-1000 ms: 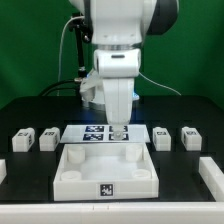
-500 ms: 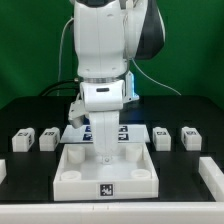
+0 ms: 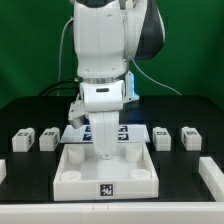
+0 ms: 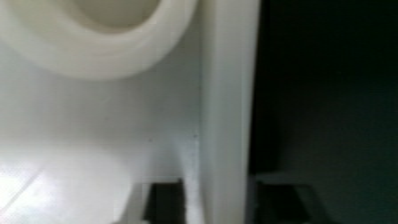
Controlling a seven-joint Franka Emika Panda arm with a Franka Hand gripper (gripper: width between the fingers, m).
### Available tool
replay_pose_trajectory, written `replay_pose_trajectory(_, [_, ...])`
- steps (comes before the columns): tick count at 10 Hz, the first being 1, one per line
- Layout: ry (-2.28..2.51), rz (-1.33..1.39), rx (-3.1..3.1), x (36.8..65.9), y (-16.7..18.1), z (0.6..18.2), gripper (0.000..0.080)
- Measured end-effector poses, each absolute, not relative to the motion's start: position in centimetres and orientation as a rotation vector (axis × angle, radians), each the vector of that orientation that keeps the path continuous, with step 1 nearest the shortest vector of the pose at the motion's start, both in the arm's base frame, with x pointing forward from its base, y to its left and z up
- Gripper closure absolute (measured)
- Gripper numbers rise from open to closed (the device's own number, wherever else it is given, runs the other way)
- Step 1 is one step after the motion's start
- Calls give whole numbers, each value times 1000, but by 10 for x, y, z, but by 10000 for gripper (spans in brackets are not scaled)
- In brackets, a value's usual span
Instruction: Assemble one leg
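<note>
The large white tray-shaped part (image 3: 70, 172) lies at the front middle of the black table. My gripper (image 3: 104, 152) reaches down over its rear wall. In the wrist view the white wall (image 4: 217, 120) runs between my two dark fingers (image 4: 164, 203), which touch it on both sides, so my gripper (image 4: 217, 202) is shut on that wall. A round corner hole (image 4: 116, 20) of the tray shows close by. Two legs (image 3: 48, 137) stand at the exterior view's left and two more (image 3: 162, 136) at its right, all apart from my gripper.
The marker board (image 3: 76, 133) lies behind the tray, partly hidden by my arm. Other white parts sit at the table's front left edge (image 3: 2, 168) and front right edge (image 3: 212, 172). A green wall stands behind.
Since one second ago my arm has turned and come down toward the front onto the tray's rear wall. It has not moved in the last half second.
</note>
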State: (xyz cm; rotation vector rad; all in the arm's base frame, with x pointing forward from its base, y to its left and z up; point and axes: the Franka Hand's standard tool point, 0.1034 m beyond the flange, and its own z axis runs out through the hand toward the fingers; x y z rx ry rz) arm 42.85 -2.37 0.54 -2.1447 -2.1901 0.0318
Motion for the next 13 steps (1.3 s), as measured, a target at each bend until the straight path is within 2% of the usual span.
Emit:
replay_pose_trajectory(2, [-2198, 16, -2153, 432, -24, 7, 743])
replay_pose_trajectory(8, [-2204, 7, -2153, 435, -21, 7, 743])
replay_pose_trajectory(10, [-2221, -25, -2137, 452, -5, 7, 743])
replay_pose_trajectory(13, [-2161, -79, -2180, 484, 43, 9, 743])
